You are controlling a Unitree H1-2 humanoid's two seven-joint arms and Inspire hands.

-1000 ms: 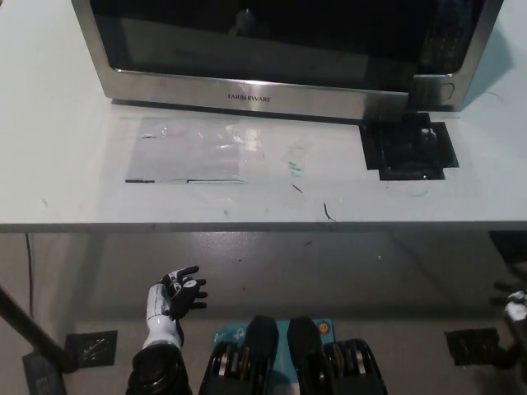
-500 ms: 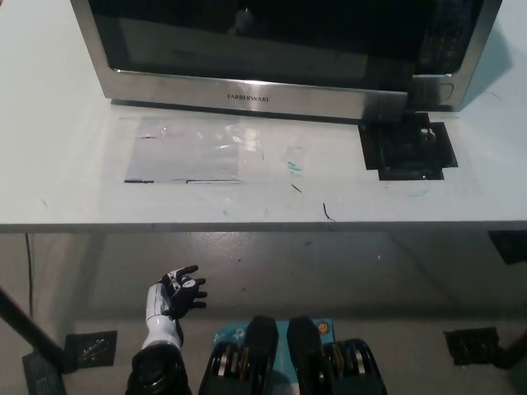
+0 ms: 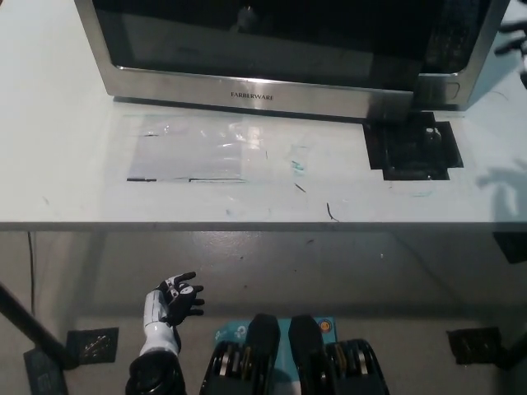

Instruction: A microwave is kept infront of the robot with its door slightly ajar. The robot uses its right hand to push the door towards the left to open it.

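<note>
A stainless-steel microwave (image 3: 272, 49) stands at the far edge of the pale bench (image 3: 66, 164), straight ahead of the robot, its dark-glass door (image 3: 255, 41) spanning most of the front and its control panel at the right end. The door's right edge stands a touch proud of the body, consistent with a door slightly ajar, though the gap itself is hard to read from this steep angle. The opening push looks not yet begun: this appears to be the approach, with the right hand (image 3: 515, 43) only just showing as dark shapes at the picture's upper right edge, beside the microwave's right end and apart from the door. So little of it is visible that its fingers cannot be judged as spread or closed, nor whether it touches anything. The next move, as a judgement, calls for bringing that hand in behind the door's free right edge and sweeping it leftward on its left-side hinge. The white left hand (image 3: 171, 300) rests low at the lower left, below the bench's front edge, its fingers (image 3: 186, 278) loosely spread and holding nothing. A black taped patch (image 3: 412, 148) lies on the bench just in front of the microwave's right corner.
</note>
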